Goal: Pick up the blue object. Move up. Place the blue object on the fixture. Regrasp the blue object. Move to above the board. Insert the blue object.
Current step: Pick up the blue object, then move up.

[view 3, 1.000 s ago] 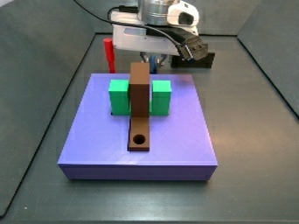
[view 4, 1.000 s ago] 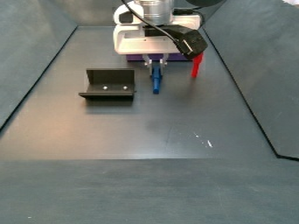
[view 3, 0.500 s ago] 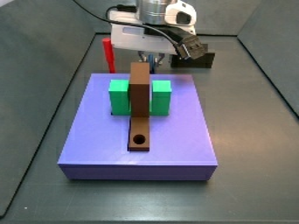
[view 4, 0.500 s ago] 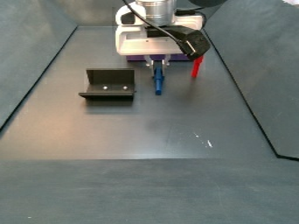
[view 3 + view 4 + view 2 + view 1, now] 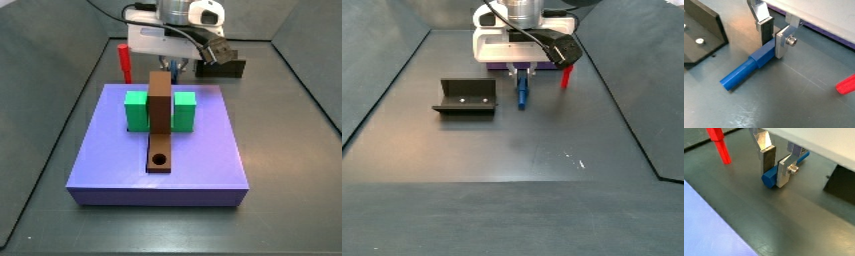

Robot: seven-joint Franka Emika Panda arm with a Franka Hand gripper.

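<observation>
The blue object (image 5: pixel 744 75) lies flat on the dark floor; it also shows in a wrist view (image 5: pixel 769 178) and a side view (image 5: pixel 519 92). My gripper (image 5: pixel 773 42) is down at the floor with its silver fingers on either side of the peg's thicker end, pads against it; it also shows in a wrist view (image 5: pixel 775 175) and in both side views (image 5: pixel 520 70) (image 5: pixel 171 68). The fixture (image 5: pixel 465 97) stands beside the peg, apart from it. The board (image 5: pixel 201 150) with two green blocks and the brown bar (image 5: pixel 160 120) lies behind the gripper.
A red peg (image 5: pixel 567 75) stands upright close beside the gripper, on the side away from the fixture; it also shows in a wrist view (image 5: pixel 719 145). Dark walls close in the floor on both sides (image 5: pixel 382 90).
</observation>
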